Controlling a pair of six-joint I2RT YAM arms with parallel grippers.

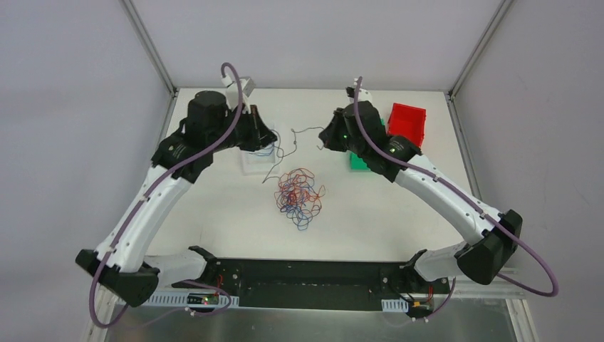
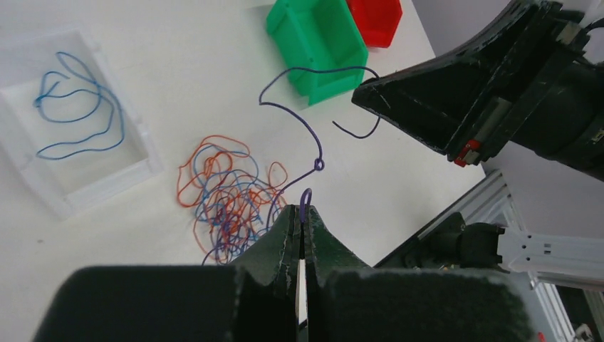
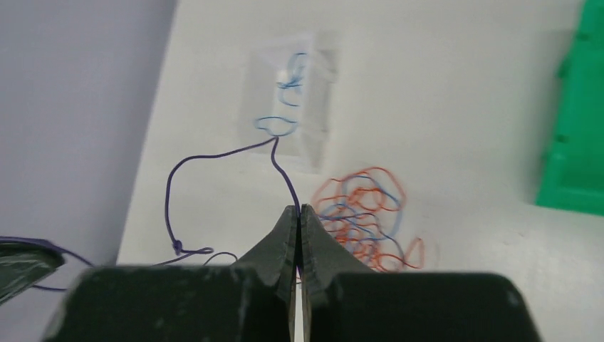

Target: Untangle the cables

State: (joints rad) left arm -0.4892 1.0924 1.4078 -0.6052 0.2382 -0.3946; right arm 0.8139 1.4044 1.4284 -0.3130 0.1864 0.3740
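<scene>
A tangle of thin red and blue cables (image 1: 299,194) lies mid-table; it also shows in the left wrist view (image 2: 226,196) and in the right wrist view (image 3: 363,214). A dark purple cable (image 1: 305,130) hangs in the air between both grippers. My left gripper (image 1: 273,139) is shut partway along the purple cable (image 2: 317,153), pinched at its tips (image 2: 305,208). My right gripper (image 1: 323,140) is shut on the same cable (image 3: 171,192), pinched at its tips (image 3: 299,209). The cable has a small knot (image 3: 178,246).
A clear tray (image 1: 251,165) under the left gripper holds a loose blue cable (image 2: 75,107). A green bin (image 2: 320,43) and a red bin (image 1: 406,121) stand at the back right, the green one partly under the right arm. Frame posts stand at the table's back corners.
</scene>
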